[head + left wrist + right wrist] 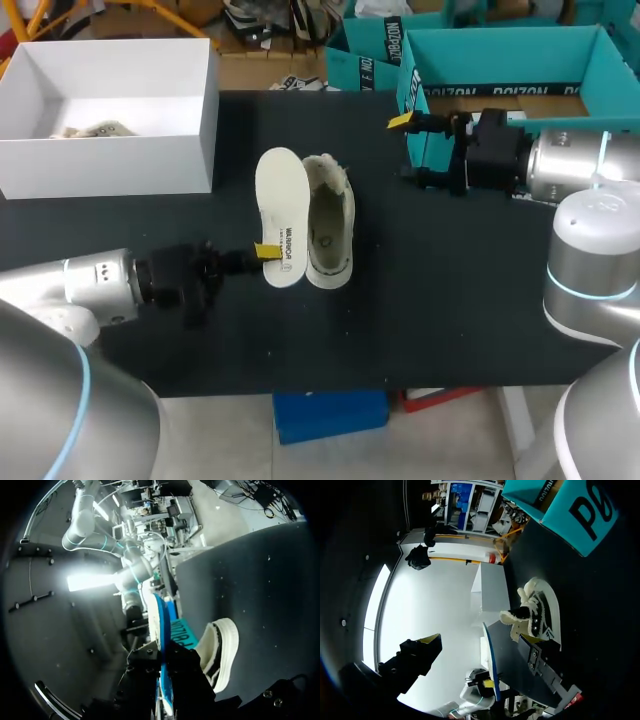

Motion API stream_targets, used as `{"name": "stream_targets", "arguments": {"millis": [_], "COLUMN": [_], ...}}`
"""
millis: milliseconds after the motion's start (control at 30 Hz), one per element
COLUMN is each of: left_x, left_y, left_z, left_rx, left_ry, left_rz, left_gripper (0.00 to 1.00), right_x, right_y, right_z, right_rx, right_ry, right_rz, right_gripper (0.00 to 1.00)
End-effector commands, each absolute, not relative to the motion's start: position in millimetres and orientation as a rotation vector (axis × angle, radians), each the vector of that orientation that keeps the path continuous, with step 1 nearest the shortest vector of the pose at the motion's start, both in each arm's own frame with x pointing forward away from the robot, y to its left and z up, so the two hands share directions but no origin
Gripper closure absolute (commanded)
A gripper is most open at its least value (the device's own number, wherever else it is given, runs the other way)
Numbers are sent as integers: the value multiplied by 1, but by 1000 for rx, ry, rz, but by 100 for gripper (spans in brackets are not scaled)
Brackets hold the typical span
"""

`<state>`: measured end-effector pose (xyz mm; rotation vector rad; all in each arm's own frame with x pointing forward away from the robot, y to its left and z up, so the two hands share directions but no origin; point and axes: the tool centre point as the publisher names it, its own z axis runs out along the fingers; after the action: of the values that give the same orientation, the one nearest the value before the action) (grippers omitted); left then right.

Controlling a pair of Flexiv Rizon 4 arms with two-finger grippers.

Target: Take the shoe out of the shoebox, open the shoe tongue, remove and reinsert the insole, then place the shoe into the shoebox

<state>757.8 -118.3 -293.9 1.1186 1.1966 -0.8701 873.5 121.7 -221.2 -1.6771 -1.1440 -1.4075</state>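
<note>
Look around the edges first: two teal boxes (520,60) crowd the far right of the black worktop (420,290), and your right gripper (405,148) hangs just in front of the nearer one, its yellow-tipped fingers spread with nothing between them. It sits well apart from the shoe, so nothing blocks the middle of the worktop.

Over at the far left stands the white shoebox (110,165), lid off. Inside it is a pale crumpled lump (95,130) against the near wall; you can't tell what it is from here. The nearer teal box is open too, showing a brown floor.

Now the action. The shoe (328,225) is out of the box, in the middle of the worktop — cream upper, fluffy pale lining at the far end, white sole, heel pointing near. The insole (281,215) is out of it, held in the air beside the shoe's left side, white face up with a small dark print near its near end.

Your left gripper (262,252) comes in from the near left and has its fingers pinching the insole's near end. The left wrist view shows the insole (162,625) edge-on between them — blue on its underside — with the shoe (220,650) just beside it.
</note>
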Motion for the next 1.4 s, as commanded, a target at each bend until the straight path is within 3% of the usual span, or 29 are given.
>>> {"name": "stream_targets", "arguments": {"millis": [33,500,1400], "left_x": [757,757,757], "left_y": [-120,-120,-120], "left_z": [-294,-294,-294], "left_rx": [1118,1118,1118], "left_ry": [1215,1215,1215], "left_rz": [-890,-890,-890], "left_gripper": [100,100,100], "right_x": [874,876,831], "right_y": [124,125,207], "right_z": [-222,-224,-253], "right_rx": [-1679,-1656,-1403], "right_ry": [-1142,-1160,-1532], "right_rz": [-1410,-1399,-1159], "right_gripper": [0,0,0]}}
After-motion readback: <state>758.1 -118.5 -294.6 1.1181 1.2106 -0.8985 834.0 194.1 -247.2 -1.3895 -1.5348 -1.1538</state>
